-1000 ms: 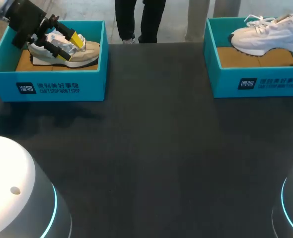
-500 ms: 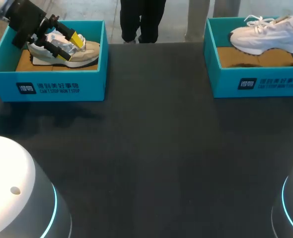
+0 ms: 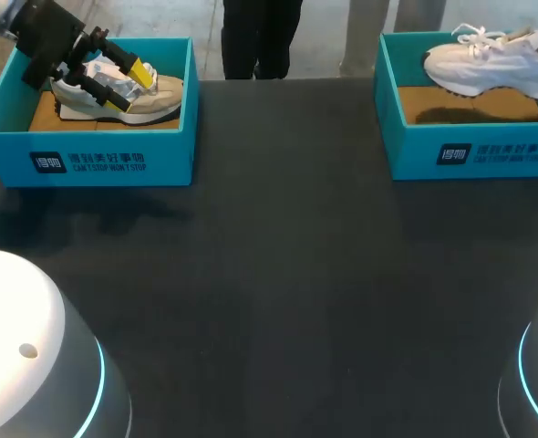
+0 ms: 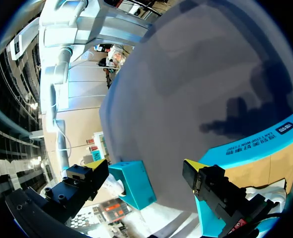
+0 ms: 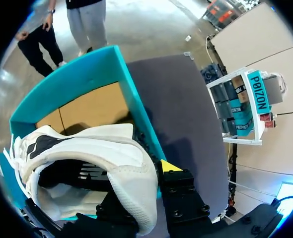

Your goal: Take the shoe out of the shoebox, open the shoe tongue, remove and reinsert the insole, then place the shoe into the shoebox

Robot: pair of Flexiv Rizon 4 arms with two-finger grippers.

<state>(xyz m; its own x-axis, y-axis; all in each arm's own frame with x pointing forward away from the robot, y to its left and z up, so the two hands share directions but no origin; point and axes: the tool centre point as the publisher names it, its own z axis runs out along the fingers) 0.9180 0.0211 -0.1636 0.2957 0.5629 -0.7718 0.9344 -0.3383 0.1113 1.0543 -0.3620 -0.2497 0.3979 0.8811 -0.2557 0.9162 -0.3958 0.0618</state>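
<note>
- Above the right shoebox, at its right end, the white shoe hangs clear of the cardboard floor. Its toe points towards the box's left wall and its shadow lies below it. Judgement: the placing step is in hand and not yet finished.
- The right gripper is clamped on the shoe's heel end, with one yellow fingertip showing just beside the heel. A heel hold leaves the laces and tongue free, which suits the placing step now under way. This gripper is outside the head view.
- Well apart from the right shoebox, across the table to its left, stands the left shoebox with a beige shoe inside.
- The left gripper sits over the beige shoe. Its fingers are spread wide and nothing is held between them. Judgement: it is parked there, clear of the right arm's work.
</note>
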